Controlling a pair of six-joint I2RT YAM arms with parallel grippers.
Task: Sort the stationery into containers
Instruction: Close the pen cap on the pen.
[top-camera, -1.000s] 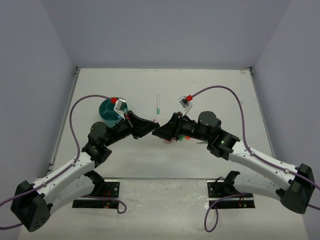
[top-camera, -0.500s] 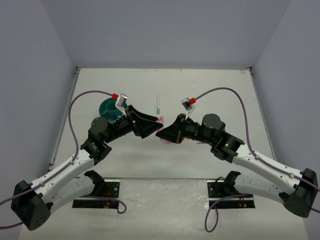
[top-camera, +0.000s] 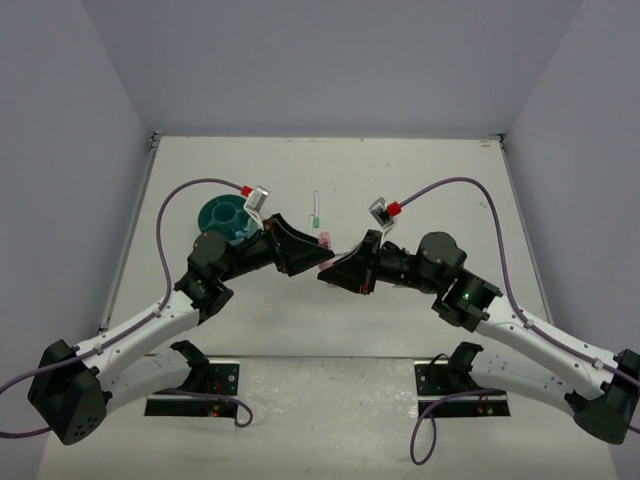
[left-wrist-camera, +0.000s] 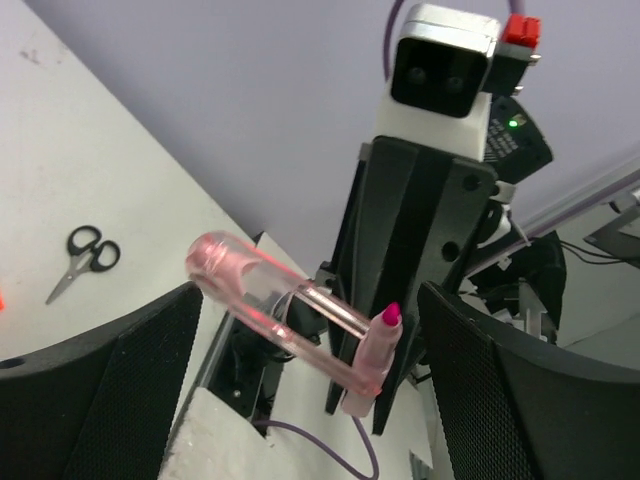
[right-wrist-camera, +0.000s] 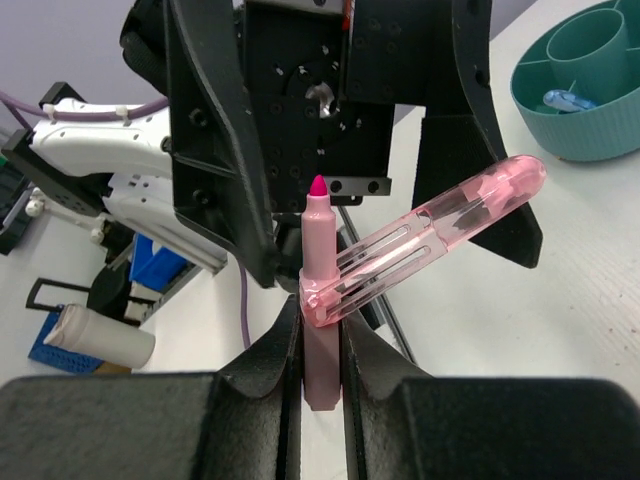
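My right gripper (right-wrist-camera: 322, 330) is shut on the body of a pink marker (right-wrist-camera: 322, 300) that stands upright, magenta tip up. Its clear pink cap (right-wrist-camera: 430, 240) hangs off to the side. The left gripper (left-wrist-camera: 310, 310) is open, with its fingers (left-wrist-camera: 100, 390) wide on either side of the same marker (left-wrist-camera: 368, 360) and not touching it. From above, both grippers meet at mid-table, left (top-camera: 318, 255) and right (top-camera: 332, 272). The teal container (top-camera: 225, 215) stands behind the left wrist, with a blue clip (right-wrist-camera: 565, 100) in one compartment.
Black-handled scissors (left-wrist-camera: 82, 258) lie on the table, seen in the left wrist view. A thin white pen with a green part (top-camera: 314, 212) lies behind the grippers. Both arms crowd the table's middle.
The left gripper has gone from shut to wide open beside the marker. The right gripper has closed on it. Both wrists have shifted a little to the right.
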